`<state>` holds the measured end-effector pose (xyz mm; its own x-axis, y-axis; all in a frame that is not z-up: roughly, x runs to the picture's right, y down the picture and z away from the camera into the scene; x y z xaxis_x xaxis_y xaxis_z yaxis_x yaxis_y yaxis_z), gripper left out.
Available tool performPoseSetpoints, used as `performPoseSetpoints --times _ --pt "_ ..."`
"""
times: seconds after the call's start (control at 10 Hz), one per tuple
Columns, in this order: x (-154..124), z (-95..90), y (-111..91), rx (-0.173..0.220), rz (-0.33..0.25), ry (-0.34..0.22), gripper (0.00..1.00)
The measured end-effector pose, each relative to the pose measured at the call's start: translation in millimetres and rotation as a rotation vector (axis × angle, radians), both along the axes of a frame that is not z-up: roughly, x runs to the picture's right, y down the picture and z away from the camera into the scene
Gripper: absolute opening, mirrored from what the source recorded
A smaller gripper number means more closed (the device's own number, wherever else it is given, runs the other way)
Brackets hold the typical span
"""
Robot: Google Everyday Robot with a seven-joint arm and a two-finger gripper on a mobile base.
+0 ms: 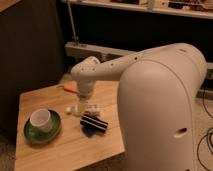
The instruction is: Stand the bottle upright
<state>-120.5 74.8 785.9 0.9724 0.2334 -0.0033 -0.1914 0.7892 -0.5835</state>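
Observation:
The bottle (88, 109) lies on its side on the wooden table (65, 150), pale body with a small white cap pointing left. My gripper (80, 104) hangs straight down from the white arm, directly over the bottle's left half and well above it. Its jaws stand open and nothing is lifted in them. The arm's wrist hides part of the bottle.
A black striped blocky object (94, 123) lies just in front of the bottle. A white cup (40, 119) stands on a green plate (30, 134) at the front left. An orange carrot-shaped thing (70, 88) lies behind the arm. My white body fills the right side.

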Motion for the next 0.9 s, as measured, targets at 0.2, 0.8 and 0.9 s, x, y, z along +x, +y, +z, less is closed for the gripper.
performPoseSetpoints --times 0.2,0.8,0.9 --pt "0.2 6.1 1.2 0.018 -0.046 0.044 0.8" --pt "4.1 26.1 -15.3 0.084 -0.059 -0.005 0.8" --pt "7.2 29.9 -15.8 0.098 -0.047 -0.024 0.8"
